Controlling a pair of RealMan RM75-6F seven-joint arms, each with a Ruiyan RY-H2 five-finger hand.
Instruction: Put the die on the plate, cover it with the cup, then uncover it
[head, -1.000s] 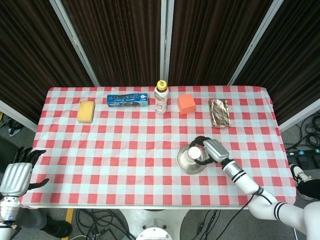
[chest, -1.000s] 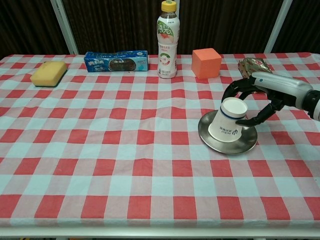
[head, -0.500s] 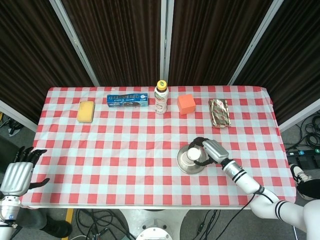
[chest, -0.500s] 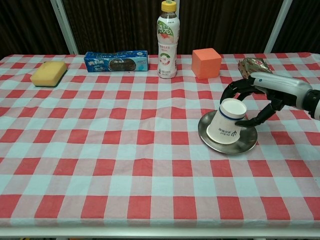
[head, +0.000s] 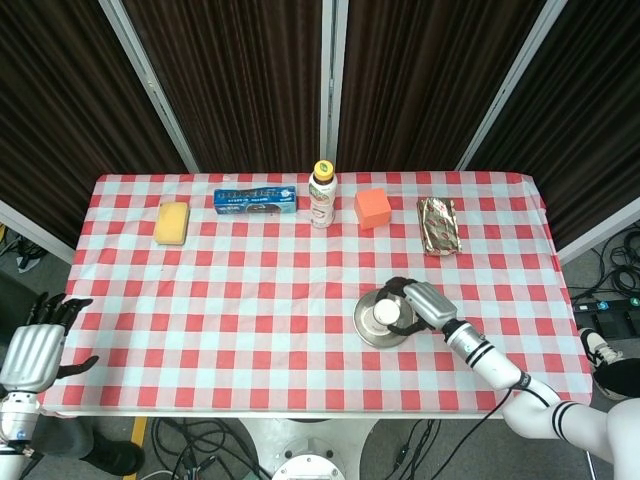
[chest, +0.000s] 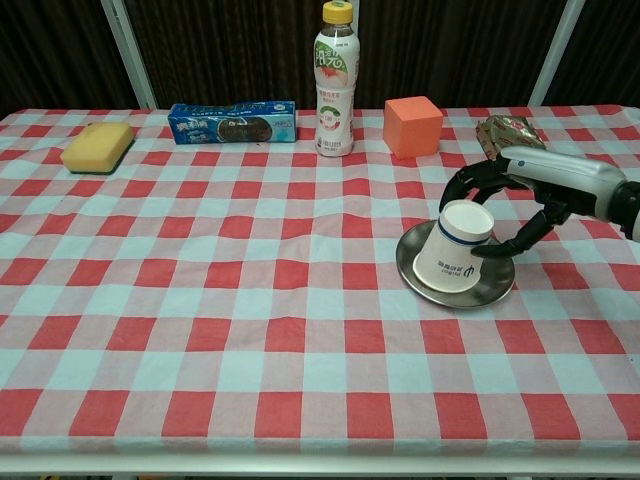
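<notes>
White paper cup (chest: 455, 253) is sitting upside down on the metal plate (chest: 500, 285), tilting slightly toward the right of the chest view, its printed side facing the camera. The die is not showing in either view; whether it is lying under the cup cannot be told. The right hand (chest: 530, 190) is reaching in from the right side of the table, its dark fingers (chest: 468, 180) arching over and around the cup's upturned base, with the thumb lying against the cup's right flank. From the head view the same hand (head: 420, 300) is wrapping the cup (head: 385, 312) from the right, so it is reading as a grip on the cup. The plate (head: 366, 330) is resting on the red-and-white checked tablecloth (chest: 250, 330), toward the right half of the table.

The left hand (head: 35, 345) is hanging off the table's left edge, holding nothing, fingers spread apart.

Along the far side of the table, well apart from the plate, are standing a yellow sponge (chest: 97, 146), a blue box (chest: 232, 122), a bottle (chest: 335, 80), an orange cube (chest: 412, 126) and a shiny foil packet (chest: 505, 132).
</notes>
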